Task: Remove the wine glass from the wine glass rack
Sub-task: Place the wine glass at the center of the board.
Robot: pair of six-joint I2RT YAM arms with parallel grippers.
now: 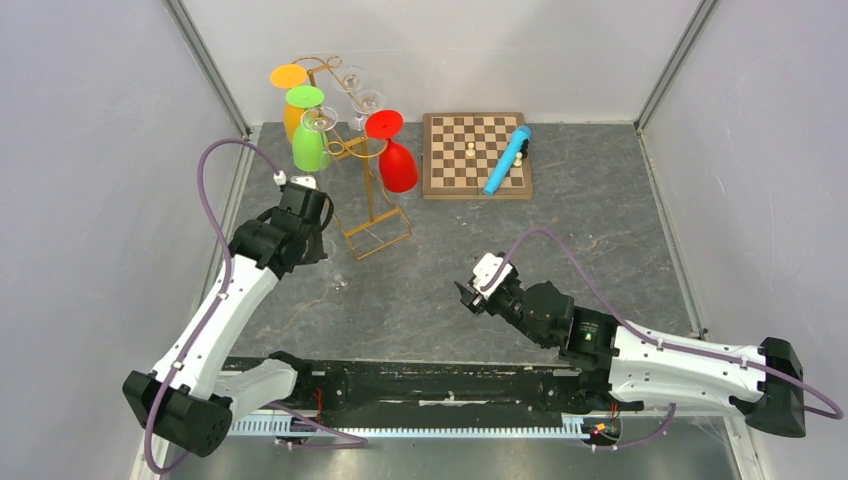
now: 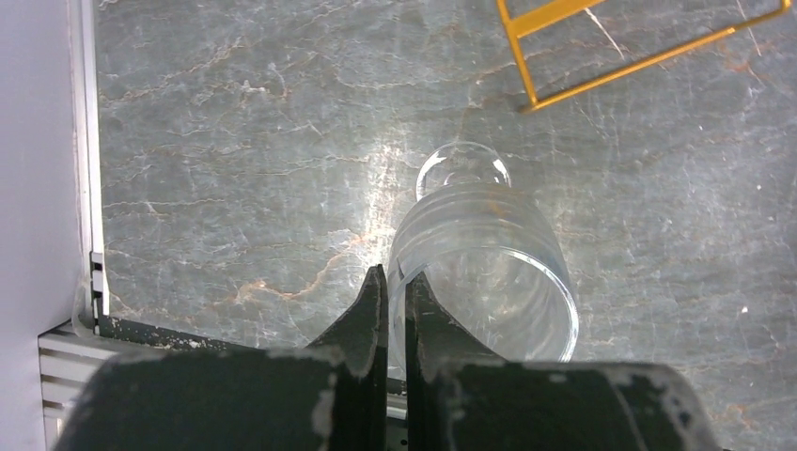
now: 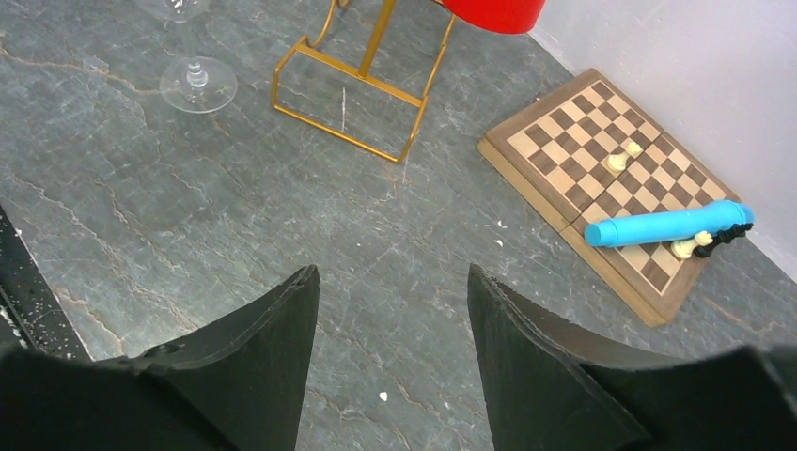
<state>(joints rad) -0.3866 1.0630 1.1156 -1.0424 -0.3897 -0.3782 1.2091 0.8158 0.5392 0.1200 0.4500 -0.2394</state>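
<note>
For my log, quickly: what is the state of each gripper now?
Left gripper: closed on the rim of the clear wine glass.
Right gripper: open, holding nothing.

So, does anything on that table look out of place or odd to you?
Yes: a blue tube lies slantwise across the chessboard, next to a few scattered chess pieces. It doesn't look like part of a chess set. Nothing appears spilled or broken.
</note>
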